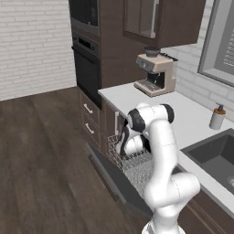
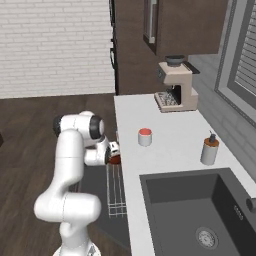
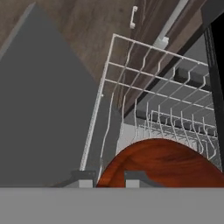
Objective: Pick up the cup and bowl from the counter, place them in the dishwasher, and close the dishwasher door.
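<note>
Gripping the reddish-brown bowl (image 3: 164,164) by its rim, the fingers (image 3: 135,177) are standing narrowly parted around it, one tip on each side of the wall. The gripper (image 2: 113,153) is hanging over the wire rack (image 3: 148,78) pulled out above the lowered dishwasher door (image 3: 43,113). The cup (image 2: 145,136) is sitting on the counter (image 2: 170,130), near its front edge, with the coffee machine (image 2: 175,85) at the back.

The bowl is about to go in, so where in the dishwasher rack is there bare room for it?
Open wire rack lies free between the rim beside the dishwasher door and the tine rows. The tines nearest the bowl are empty.
</note>
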